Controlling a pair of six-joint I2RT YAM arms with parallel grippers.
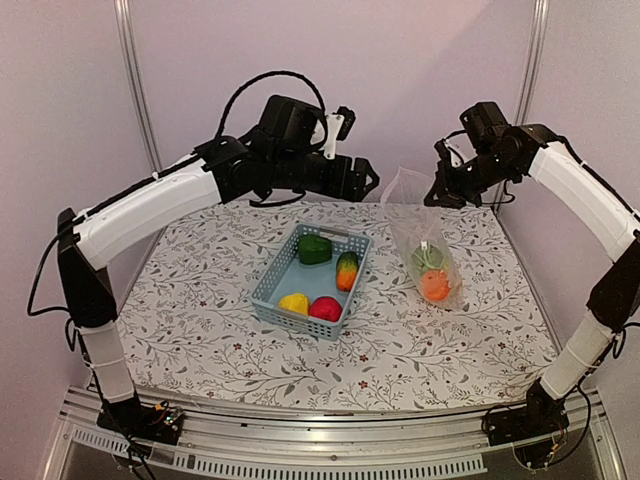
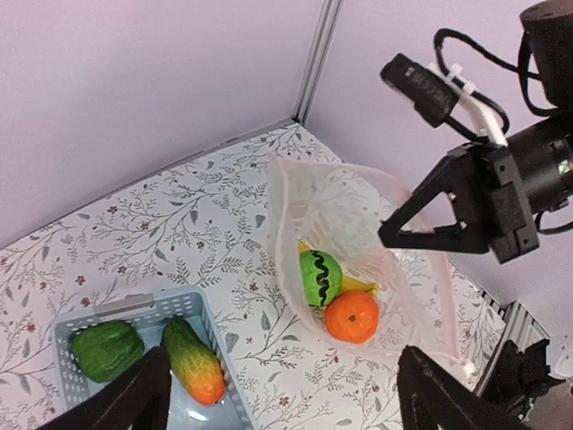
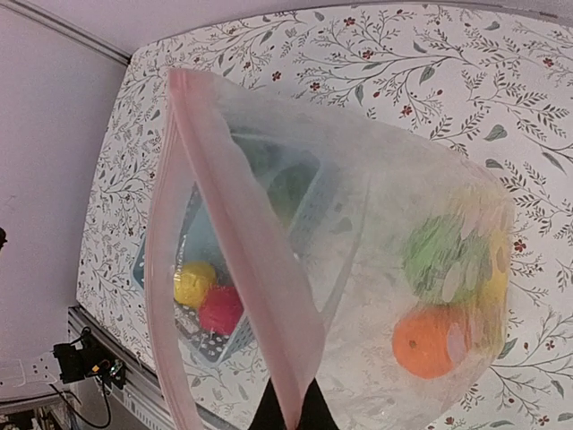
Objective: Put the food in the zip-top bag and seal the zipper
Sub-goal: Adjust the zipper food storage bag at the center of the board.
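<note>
The right gripper [image 3: 288, 408] was pinched tight on the zipper [image 3: 240, 235], holding the zip-top bag [image 1: 428, 232] up by its mouth while its bottom rested on the table [image 1: 200, 330], to the right of the basket [image 1: 268, 292]. Only the tips of its 2 fingers showed at the bottom edge of the right wrist view, the rest cut off.

3 pieces lay low in the bag: the striped melon [image 2: 320, 279], the orange [image 2: 352, 316] and a sliver of banana [image 2: 361, 286], mostly hidden behind the other 2. Seen through the crinkled plastic from the right wrist, all 3 were blurred.

The left gripper [image 2: 283, 376] hung above the table with its jaws spread wide and nothing between them; only the 2 dark fingers poked in at the bottom of its own view, which also cut off the near part of the basket.

In the basket lay 4 pieces: the pepper [image 1: 313, 249], the mango [image 1: 347, 270], the apple [image 1: 325, 308] and a rounded yellow fruit [image 1: 293, 303] whose kind I could not make out
</note>
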